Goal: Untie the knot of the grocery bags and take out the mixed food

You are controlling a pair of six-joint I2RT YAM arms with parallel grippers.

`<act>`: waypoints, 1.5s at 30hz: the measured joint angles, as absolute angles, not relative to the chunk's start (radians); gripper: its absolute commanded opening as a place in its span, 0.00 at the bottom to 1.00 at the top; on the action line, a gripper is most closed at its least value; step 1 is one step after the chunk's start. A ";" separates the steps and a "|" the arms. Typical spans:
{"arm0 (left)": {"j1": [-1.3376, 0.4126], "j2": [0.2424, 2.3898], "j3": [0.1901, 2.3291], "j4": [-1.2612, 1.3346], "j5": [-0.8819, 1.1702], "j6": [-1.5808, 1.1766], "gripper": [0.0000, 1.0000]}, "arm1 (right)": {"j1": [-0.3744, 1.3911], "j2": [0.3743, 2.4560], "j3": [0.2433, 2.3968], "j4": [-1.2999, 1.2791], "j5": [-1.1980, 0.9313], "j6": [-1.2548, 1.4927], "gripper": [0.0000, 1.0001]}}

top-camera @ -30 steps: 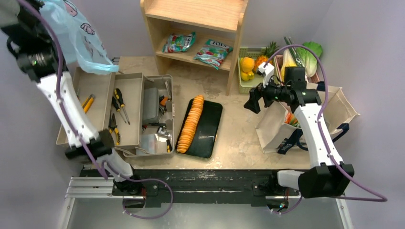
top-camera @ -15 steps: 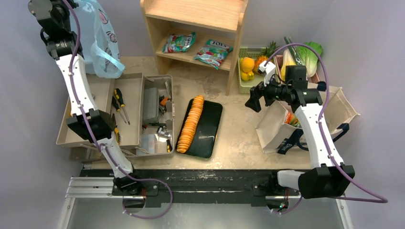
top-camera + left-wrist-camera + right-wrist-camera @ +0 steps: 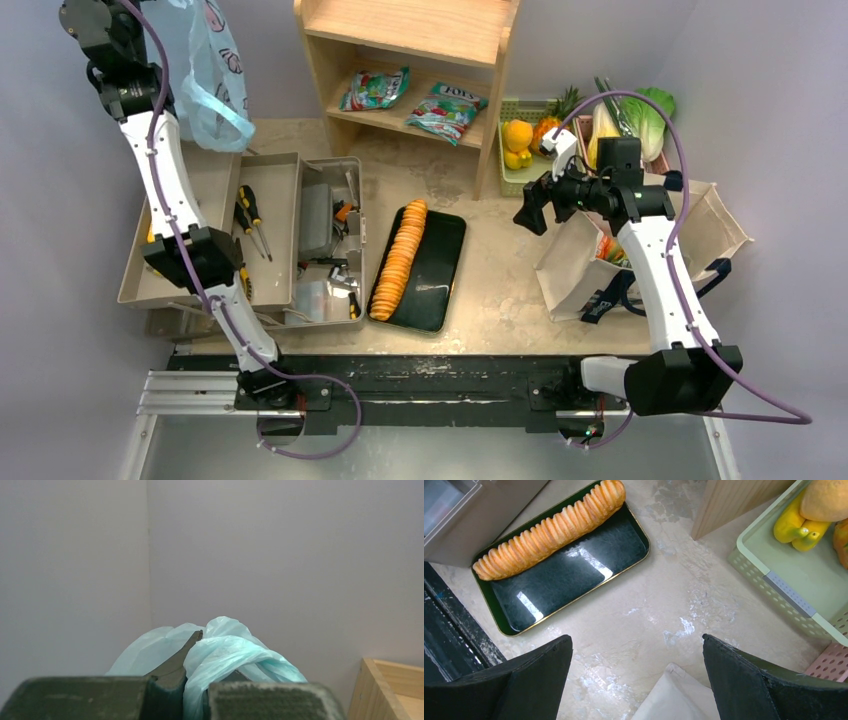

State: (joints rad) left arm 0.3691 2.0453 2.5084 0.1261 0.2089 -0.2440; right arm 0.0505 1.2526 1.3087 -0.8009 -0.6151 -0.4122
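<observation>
My left gripper (image 3: 158, 22) is raised high at the far left and is shut on the twisted top of the light-blue plastic bag (image 3: 205, 75). The bag hangs from it above the toolbox. In the left wrist view the bunched blue plastic (image 3: 235, 655) is pinched between my fingers (image 3: 172, 672). My right gripper (image 3: 529, 212) is open and empty. It hovers over the table just left of the cream canvas tote (image 3: 572, 262), whose corner (image 3: 674, 697) shows between its jaws. Oranges (image 3: 517, 135), a pineapple (image 3: 562, 108), yellow produce (image 3: 603, 128) and a green cabbage (image 3: 648, 112) lie at the back right.
A wooden shelf (image 3: 400, 30) holds green-and-red snack packets (image 3: 375, 88). A black tray (image 3: 435, 275) carries a long ridged loaf of bread. A grey toolbox (image 3: 275, 240) with screwdrivers is at the left. A green basket (image 3: 784, 570) holds yellow produce.
My left arm has swung upright and carried the blue bag a short way to the right and slightly down near the far left corner. The right arm has barely moved.
</observation>
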 measured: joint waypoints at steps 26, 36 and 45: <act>0.316 1.887 1.797 -0.134 0.271 -0.002 0.91 | 0.051 1.261 1.422 -1.011 -0.436 -0.439 0.99; 0.255 1.498 1.769 -0.480 0.476 0.339 1.00 | 0.051 1.053 1.472 -1.180 -0.130 -0.427 0.97; -0.087 1.257 1.576 -0.494 0.671 0.400 1.00 | 0.051 0.984 1.351 -1.244 0.100 -0.370 0.87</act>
State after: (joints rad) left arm -0.0868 1.2572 1.5764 -0.4942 0.6708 0.3996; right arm 0.0513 0.9840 1.3510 -1.2442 0.0998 -0.3698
